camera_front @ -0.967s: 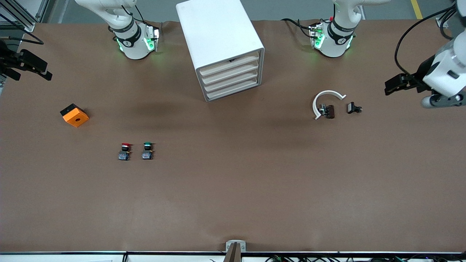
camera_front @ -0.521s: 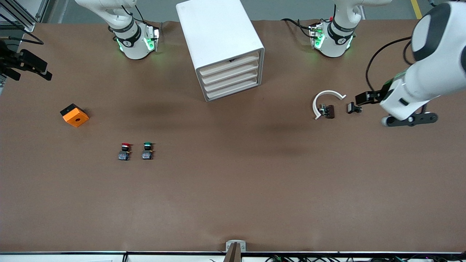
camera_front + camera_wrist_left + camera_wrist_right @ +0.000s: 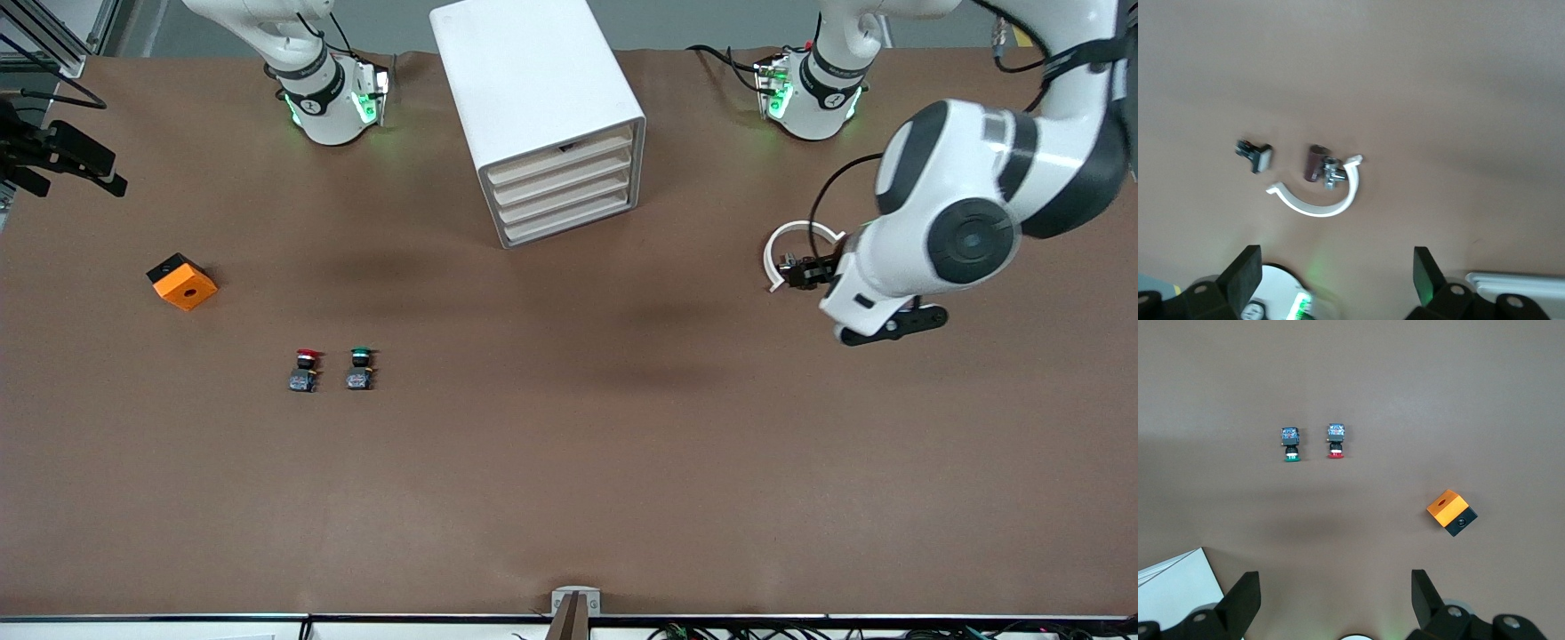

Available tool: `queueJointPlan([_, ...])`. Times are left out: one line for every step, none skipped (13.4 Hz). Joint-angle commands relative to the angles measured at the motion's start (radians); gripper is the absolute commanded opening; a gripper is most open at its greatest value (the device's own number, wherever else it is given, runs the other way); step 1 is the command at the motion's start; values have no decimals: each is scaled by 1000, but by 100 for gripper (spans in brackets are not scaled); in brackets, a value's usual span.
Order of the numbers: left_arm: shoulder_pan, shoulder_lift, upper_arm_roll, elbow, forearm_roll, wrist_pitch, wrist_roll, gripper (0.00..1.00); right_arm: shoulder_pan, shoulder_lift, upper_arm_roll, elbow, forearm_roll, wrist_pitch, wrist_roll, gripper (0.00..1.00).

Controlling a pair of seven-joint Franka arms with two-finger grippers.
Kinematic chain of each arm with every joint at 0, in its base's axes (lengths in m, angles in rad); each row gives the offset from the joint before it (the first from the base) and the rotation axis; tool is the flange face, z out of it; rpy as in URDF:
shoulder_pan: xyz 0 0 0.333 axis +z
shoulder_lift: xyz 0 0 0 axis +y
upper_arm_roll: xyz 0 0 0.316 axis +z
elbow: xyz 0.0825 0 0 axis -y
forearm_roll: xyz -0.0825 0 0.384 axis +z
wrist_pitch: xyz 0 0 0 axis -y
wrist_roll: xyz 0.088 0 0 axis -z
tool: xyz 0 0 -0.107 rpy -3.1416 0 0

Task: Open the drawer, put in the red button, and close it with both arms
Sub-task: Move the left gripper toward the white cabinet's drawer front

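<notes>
The right hand (image 3: 1331,603), fingers apart and empty, waits high at the right arm's end of the brown worktop (image 3: 569,462). Below it lie an orange block (image 3: 182,282), the red button (image 3: 305,369) and a green-capped button (image 3: 360,368) just beside it. The white four-drawer cabinet (image 3: 542,116) stands shut. The left hand (image 3: 1338,280), fingers apart and empty, hangs over a white plastic arc (image 3: 787,244) and a small dark part (image 3: 1315,163).

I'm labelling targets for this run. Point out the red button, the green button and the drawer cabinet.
red button (image 3: 305,356): front view, on its red cap.
green button (image 3: 360,354): front view, on its green cap.
drawer cabinet (image 3: 524,80): front view, on its white top.
</notes>
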Motion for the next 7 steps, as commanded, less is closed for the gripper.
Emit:
queueJointPlan([-34, 62, 3, 21, -90, 31, -216, 100, -4, -5, 3, 5, -1, -6, 4, 100])
queueJointPlan([-45, 85, 3, 22, -110, 41, -262, 100, -6, -5, 3, 5, -1, -7, 4, 100])
queueJointPlan([-78, 105, 5, 22, -112, 42, -308, 100, -7, -5, 3, 5, -1, -7, 4, 100])
queueJointPlan([-98, 122, 5, 22, -112, 45, -360, 100, -10, -5, 1, 5, -1, -7, 3, 100])
queueJointPlan([-117, 132, 5, 25, -114, 51, -432, 100, -10, -6, 1, 3, -1, -9, 1, 100])
queueJointPlan([-125, 142, 5, 27, -115, 68, -498, 100, -10, -5, 1, 3, -1, -10, 1, 100])
queueJointPlan([-129, 158, 3, 28, -127, 80, -544, 100, -10, -5, -1, 3, -3, -10, 1, 100])
